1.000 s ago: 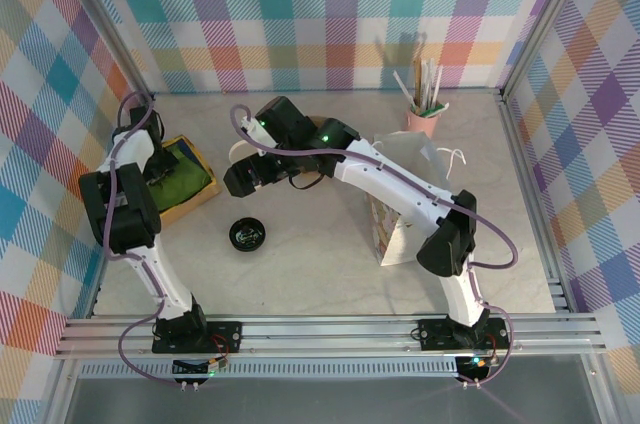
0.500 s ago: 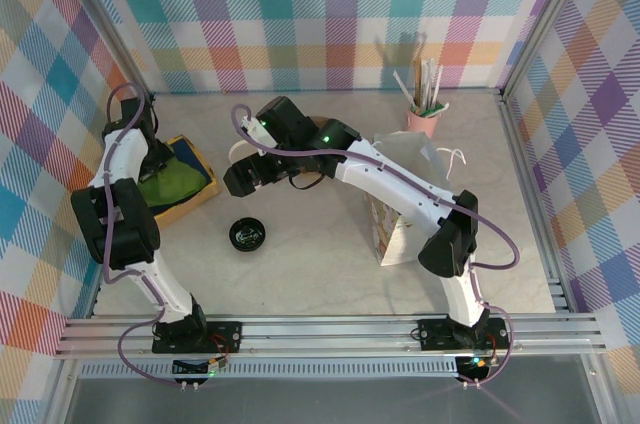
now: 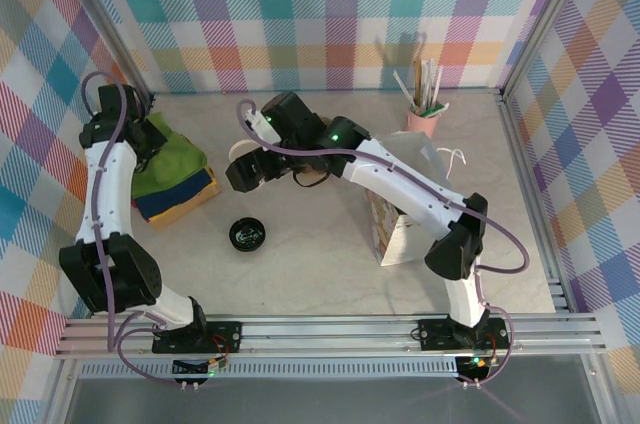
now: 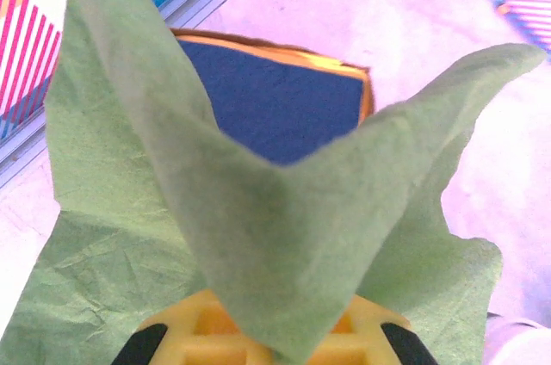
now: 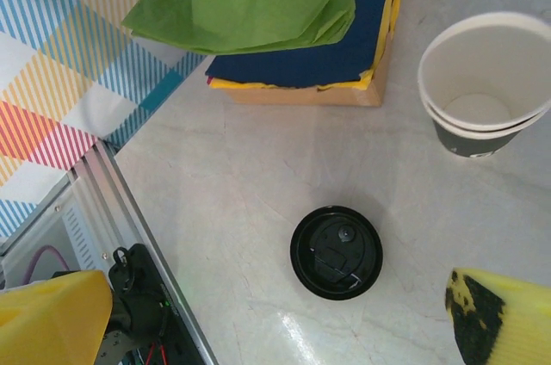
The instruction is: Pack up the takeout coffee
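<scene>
My left gripper (image 4: 271,337) is clamped on a green sheet (image 4: 258,210): thin, soft, crinkly paper, pulled up into a peak w/ two floppy wings across centre & bottom of the left wrist view. Under it, upper centre, a flat navy sheet (image 4: 275,98) lies in a shallow tan cardboard tray (image 5: 301,94), w/ a yellow layer edge showing below the navy.

My right gripper (image 5: 280,313) has its jaws wide apart & grips nothing; the yellow fingertips sit in the bottom corners of the right wrist view. Bottom centre there is a loose round black plastic lid (image 5: 336,251), glossy, flat on the pale marbled table (image 5: 232,167). Upper right is a lidless paper cup (image 5: 482,81): round, white rim, dark side, looks like two nested.

In the top view, right of centre, stands a white paper bag (image 3: 395,239). The takeout coffee cup stands right of the tray.
</scene>
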### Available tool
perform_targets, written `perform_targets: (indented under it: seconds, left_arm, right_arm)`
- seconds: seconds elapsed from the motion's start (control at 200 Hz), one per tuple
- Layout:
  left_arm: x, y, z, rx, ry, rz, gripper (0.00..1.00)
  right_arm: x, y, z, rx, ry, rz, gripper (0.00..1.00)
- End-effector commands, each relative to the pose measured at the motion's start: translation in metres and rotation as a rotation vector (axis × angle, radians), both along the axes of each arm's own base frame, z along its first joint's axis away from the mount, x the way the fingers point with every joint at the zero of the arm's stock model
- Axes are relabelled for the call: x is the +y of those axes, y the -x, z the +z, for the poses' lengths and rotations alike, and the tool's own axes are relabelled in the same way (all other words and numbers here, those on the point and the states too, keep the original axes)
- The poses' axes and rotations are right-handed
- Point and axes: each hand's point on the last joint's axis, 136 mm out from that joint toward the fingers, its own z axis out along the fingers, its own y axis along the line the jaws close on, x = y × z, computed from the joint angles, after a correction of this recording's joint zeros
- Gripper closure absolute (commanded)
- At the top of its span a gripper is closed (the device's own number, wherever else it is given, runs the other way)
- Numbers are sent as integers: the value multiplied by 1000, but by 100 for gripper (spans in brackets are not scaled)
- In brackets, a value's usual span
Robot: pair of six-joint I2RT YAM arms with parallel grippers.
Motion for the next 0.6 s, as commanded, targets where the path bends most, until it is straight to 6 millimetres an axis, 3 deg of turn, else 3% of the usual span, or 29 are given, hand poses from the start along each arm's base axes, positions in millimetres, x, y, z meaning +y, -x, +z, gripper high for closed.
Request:
perform_targets:
  seconds: [0.0,0.265,0.405,0.595]
  left_arm:
    - [-27,4,46,-120,44,-65,100]
    - [-111,6,146,-388,37,-289,100]
    - [-173,8,181,-502,85,-448,100]
    - [-271,24,223,-645,148,-708,100]
  right_arm:
    - [-18,4,50,-128,-59,-20,1]
    - [-82,-2,115,-341,-65,-182,1]
    - [-134,-7,137,-453,-28,-342,1]
    - [-212,-3,146,-534,10,-548,1]
